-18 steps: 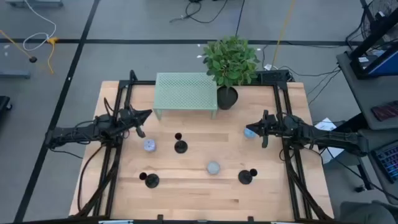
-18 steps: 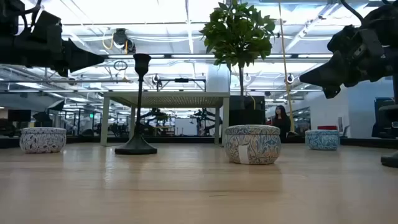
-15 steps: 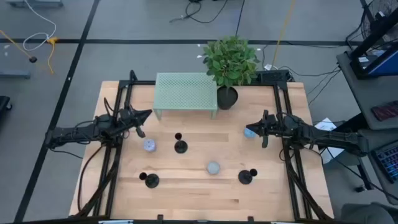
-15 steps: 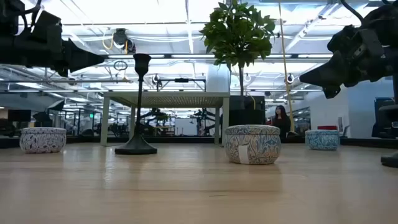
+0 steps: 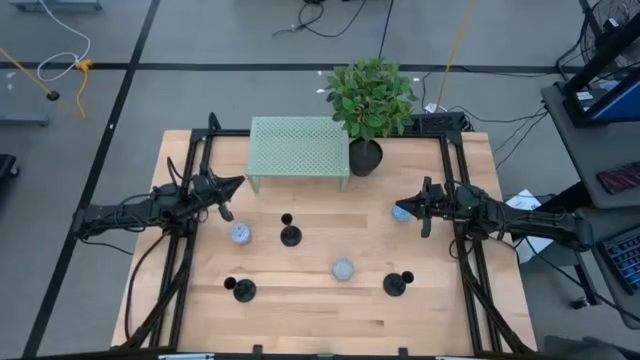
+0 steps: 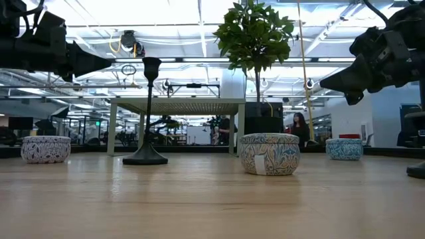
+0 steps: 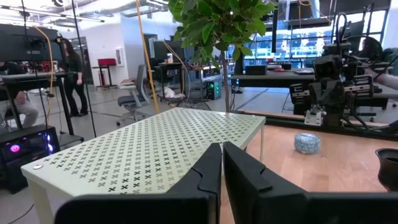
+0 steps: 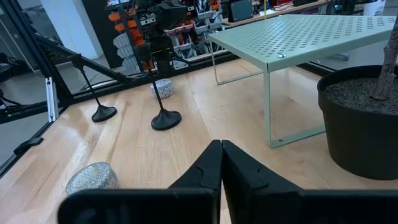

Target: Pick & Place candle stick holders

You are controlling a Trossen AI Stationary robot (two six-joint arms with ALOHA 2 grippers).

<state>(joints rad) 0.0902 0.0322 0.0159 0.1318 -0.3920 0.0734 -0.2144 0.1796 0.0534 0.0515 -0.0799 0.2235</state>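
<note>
Three matte-black candle stick holders stand upright on their disc bases on the wooden table: one mid-table (image 5: 289, 233), one near the front left (image 5: 242, 289), one near the front right (image 5: 397, 283). The mid-table one shows in the low view (image 6: 146, 113), and two show in the right wrist view (image 8: 165, 118) (image 8: 102, 114). My left gripper (image 5: 238, 182) hovers at the table's left, shut and empty, pointing at the green rack (image 7: 155, 149). My right gripper (image 5: 414, 205) hovers at the table's right, shut and empty, by a patterned tin (image 5: 401, 212).
A green perforated rack (image 5: 300, 150) stands at the back centre, with a potted plant (image 5: 367, 155) at its right end. Two more patterned tins sit on the table, one left of the middle holder (image 5: 240, 233) and one front of centre (image 5: 343, 269). Bare wood lies along the front edge.
</note>
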